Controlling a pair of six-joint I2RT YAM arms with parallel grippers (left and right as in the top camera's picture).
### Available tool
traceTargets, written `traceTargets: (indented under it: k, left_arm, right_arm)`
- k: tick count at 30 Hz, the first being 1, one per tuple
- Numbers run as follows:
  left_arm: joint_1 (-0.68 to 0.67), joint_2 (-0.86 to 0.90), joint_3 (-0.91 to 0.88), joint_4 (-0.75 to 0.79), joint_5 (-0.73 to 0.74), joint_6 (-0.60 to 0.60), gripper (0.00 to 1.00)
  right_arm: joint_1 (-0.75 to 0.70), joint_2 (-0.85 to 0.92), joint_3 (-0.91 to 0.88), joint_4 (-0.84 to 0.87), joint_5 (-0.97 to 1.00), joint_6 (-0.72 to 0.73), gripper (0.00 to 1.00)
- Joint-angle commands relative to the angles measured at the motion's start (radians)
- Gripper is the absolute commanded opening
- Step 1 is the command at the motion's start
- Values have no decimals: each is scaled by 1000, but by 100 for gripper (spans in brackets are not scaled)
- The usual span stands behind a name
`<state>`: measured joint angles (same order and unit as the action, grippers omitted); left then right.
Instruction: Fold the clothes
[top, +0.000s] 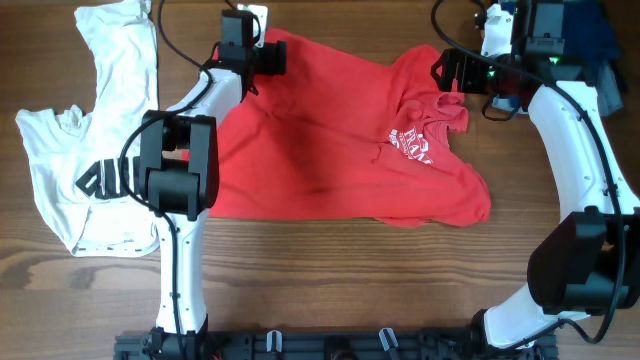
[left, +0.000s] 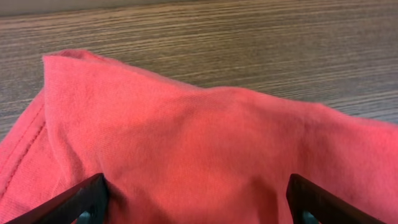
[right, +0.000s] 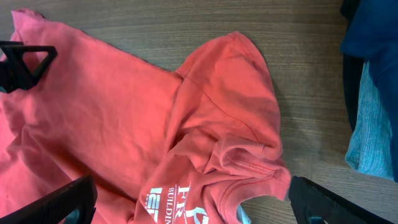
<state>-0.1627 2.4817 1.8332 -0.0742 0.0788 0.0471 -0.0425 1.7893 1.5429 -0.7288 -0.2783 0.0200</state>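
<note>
The large red T-shirt (top: 330, 140) lies spread across the middle of the table, its collar and white chest lettering (top: 412, 145) bunched at the right. My left gripper (top: 268, 58) is at the shirt's far left corner, open. In the left wrist view its fingers (left: 81, 199) stand wide apart on the red cloth (left: 205, 124). My right gripper (top: 450, 72) hovers open over the sleeve at the far right. The right wrist view shows the crumpled collar (right: 261, 168) lying between its wide fingers (right: 62, 202). A white T-shirt (top: 80, 130) with black print lies at the left.
Dark blue (right: 373, 43) and light blue (right: 373, 137) garments sit stacked at the far right corner, just beyond my right arm. Bare wood (top: 330, 280) runs along the near edge in front of the red shirt.
</note>
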Motion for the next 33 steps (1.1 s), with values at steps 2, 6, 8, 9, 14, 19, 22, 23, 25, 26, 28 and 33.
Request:
traceTargets:
  k: [2, 6, 8, 9, 14, 19, 22, 23, 25, 26, 28, 33]
  left_arm:
    - [-1, 35, 7, 1, 17, 70, 91]
    - [16, 50, 7, 4, -2, 80, 91]
    - [29, 63, 7, -9, -9, 71, 91]
    - [37, 69, 7, -15, -32, 47, 91]
    - [103, 84, 7, -89, -124, -11, 91]
    - [179, 84, 7, -144, -129, -87, 91]
    - [211, 84, 7, -182, -125, -108, 91]
    - [215, 84, 7, -190, -125, -108, 91]
    - [220, 84, 7, -206, -125, -108, 92]
    - [220, 84, 7, -208, -125, -106, 92]
    - [216, 84, 7, -212, -125, -104, 93]
    - [195, 84, 7, -212, -125, -104, 93]
  right_arm:
    - [-1, 12, 11, -1, 17, -17, 99]
    - [-1, 12, 11, -1, 17, -17, 100]
    - [-1, 12, 11, -1, 17, -17, 99]
    - [-1, 12, 11, -1, 17, -17, 100]
    - [-1, 23, 10, 18, 18, -18, 100]
    - [-1, 75, 9, 79, 18, -18, 100]
    - [-1, 130, 9, 141, 18, -18, 100]
    - [-1, 145, 9, 159, 18, -17, 100]
    - [-1, 194, 9, 215, 17, -17, 100]
    - [0, 215, 9, 240, 15, -16, 100]
    - [0, 249, 9, 282, -4, -16, 99]
    - [6, 318, 9, 381, -90, 15, 94]
